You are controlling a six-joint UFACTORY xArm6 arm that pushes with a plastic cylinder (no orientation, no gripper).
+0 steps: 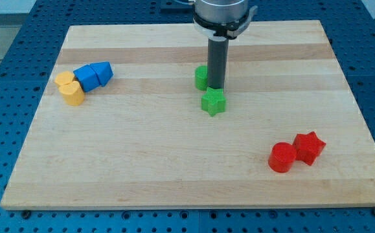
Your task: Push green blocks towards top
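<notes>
A green star block (214, 101) lies near the board's middle. A second green block (201, 77), shape unclear, sits just above and left of it, partly hidden by my rod. My tip (216, 88) stands between the two, touching the star's top edge and the right side of the other green block.
Two blue blocks (93, 75) and two yellow blocks (69, 88) cluster at the view's left. A red cylinder (282, 157) and a red star (309, 147) lie at the lower right. The wooden board (142, 168) ends close above the green blocks' area at the view's top.
</notes>
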